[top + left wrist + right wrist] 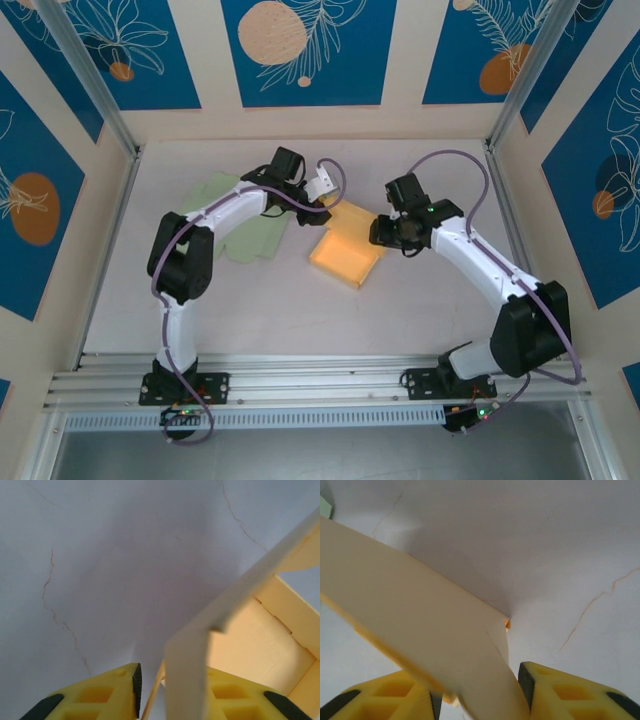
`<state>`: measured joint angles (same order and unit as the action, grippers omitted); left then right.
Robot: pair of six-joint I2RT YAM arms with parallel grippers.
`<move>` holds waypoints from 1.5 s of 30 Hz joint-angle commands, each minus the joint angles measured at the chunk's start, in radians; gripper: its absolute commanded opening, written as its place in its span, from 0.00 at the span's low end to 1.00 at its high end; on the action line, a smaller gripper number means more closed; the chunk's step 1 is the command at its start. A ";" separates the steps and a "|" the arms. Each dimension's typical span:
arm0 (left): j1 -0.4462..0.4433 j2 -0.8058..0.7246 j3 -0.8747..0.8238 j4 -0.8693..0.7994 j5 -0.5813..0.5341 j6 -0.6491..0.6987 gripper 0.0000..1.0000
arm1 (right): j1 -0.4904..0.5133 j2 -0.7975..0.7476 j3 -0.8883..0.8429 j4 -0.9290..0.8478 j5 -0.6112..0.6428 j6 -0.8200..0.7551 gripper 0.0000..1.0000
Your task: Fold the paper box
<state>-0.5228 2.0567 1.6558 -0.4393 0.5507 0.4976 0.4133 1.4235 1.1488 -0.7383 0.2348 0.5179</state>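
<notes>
Pale table [420, 300], empty orange box [345, 250], left fingers [100, 695] and right fingers [570, 690] each part-open astride a flap

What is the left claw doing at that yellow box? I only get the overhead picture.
Observer: Its wrist camera shows a raised flap of the paper box standing between the fingers of the left claw.
Visitor: And the other one?
Observer: There a broad flap slants between the fingers of the right claw.
Visitor: Anything else?
Observer: Thin cracks run across the table surface.
</notes>
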 commanded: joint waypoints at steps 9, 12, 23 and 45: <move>-0.049 -0.028 -0.025 0.056 -0.111 -0.151 0.00 | 0.044 0.099 0.067 0.036 0.116 -0.013 0.22; -0.064 -0.060 -0.069 0.123 -0.197 -0.235 0.00 | 0.047 0.112 0.074 0.049 0.156 -0.015 0.17; -0.134 -0.167 -0.240 0.413 -0.463 -0.610 0.00 | 0.049 0.147 0.128 0.229 0.301 -0.167 0.11; -0.226 -0.110 -0.280 0.637 -0.802 -0.870 0.06 | 0.047 0.225 -0.018 0.717 0.292 -0.156 0.12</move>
<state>-0.7082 1.9263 1.3334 0.1112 -0.2672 -0.3542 0.4412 1.6764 1.1790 -0.1654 0.5797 0.3504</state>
